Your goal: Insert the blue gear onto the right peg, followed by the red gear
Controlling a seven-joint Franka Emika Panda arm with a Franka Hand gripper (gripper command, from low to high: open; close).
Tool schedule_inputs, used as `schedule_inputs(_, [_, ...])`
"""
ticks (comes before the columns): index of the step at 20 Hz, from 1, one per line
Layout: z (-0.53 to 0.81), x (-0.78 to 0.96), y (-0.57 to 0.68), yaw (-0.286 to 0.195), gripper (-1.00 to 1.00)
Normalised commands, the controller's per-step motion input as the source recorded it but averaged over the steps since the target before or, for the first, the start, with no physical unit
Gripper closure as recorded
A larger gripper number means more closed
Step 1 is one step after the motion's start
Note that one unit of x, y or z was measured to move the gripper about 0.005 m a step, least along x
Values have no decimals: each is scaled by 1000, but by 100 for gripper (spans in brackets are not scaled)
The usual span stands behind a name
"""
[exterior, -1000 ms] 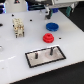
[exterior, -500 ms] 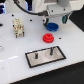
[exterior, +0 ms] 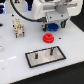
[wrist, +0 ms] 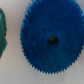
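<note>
Hovering over the far right part of the white table (exterior: 12, 55), the Panda arm's gripper (exterior: 53, 25) hangs low with the blue gear (exterior: 53, 24) showing as a blue patch right at its dark fingers (exterior: 49, 26); whether the fingers are apart, together, or clamped on the gear cannot be told from either view, since the exterior view is blurred and the wrist view shows no fingers at all. Blue gear, wrist view: a round bright-blue toothed disc (wrist: 51, 41) with a small dark centre hole, filling most of the picture, lying flat-on to the camera against a pale surface; a dark green object (wrist: 2, 36) sits at the picture's edge, apart from the gear, identity unclear. Red gear (exterior: 48, 38): bright red, round, with a raised hub, resting on the table just nearer than the gripper and apart from it. Grey black-rimmed plate (exterior: 40, 61): lies near the camera, nearer than the red gear, carrying two thin dark upright posts; the right peg (exterior: 50, 50) stands toward the exterior view's right, the shorter post (exterior: 36, 56) toward its left. Small cream-and-dark fixture (exterior: 19, 27): stands at the far left, well apart from the gears.
</note>
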Motion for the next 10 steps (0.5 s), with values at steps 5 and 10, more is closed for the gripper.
schedule_inputs(5, [-39,-154,2,0,100])
schedule_inputs(10, [-52,-184,29,0,100])
